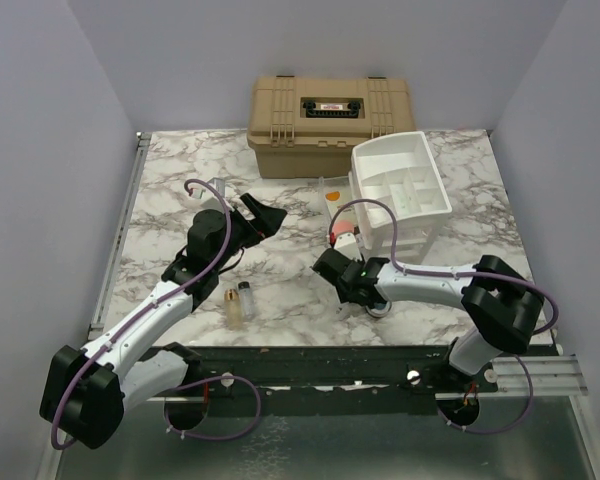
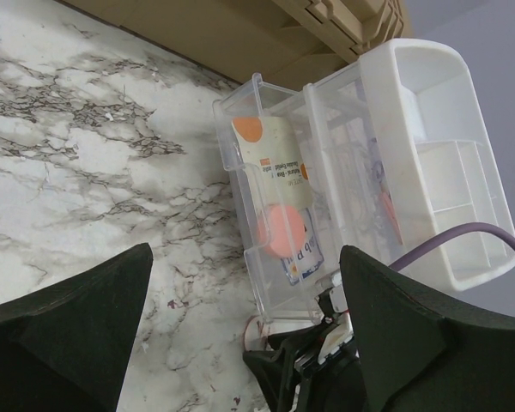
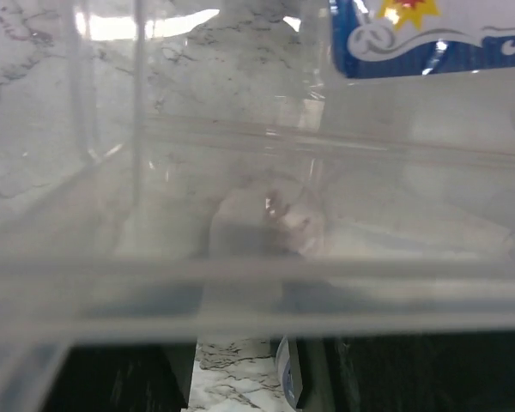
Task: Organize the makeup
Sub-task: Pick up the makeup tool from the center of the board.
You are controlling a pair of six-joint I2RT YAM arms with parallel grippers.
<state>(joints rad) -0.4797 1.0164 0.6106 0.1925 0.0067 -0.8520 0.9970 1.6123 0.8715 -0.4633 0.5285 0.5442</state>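
A clear drawer (image 2: 240, 137) juts out from the white organizer (image 1: 405, 185) toward the table's middle. In it lie a cream packet (image 2: 279, 172) with an orange dot and a pink round disc (image 2: 281, 230). My left gripper (image 1: 265, 212) hovers left of the drawer, open and empty. My right gripper (image 1: 338, 270) is low at the drawer's near end. In the right wrist view hazy plastic covers its fingertips, and a pale round thing (image 3: 266, 225) shows in line with the gap. Two tiny clear bottles (image 1: 238, 300) stand on the marble by the left arm.
The tan hard case (image 1: 330, 115) sits shut at the back, touching the organizer's rear corner. A small round thing (image 1: 380, 308) lies under my right forearm. Grey walls close in both sides, and a metal rail runs along the near edge.
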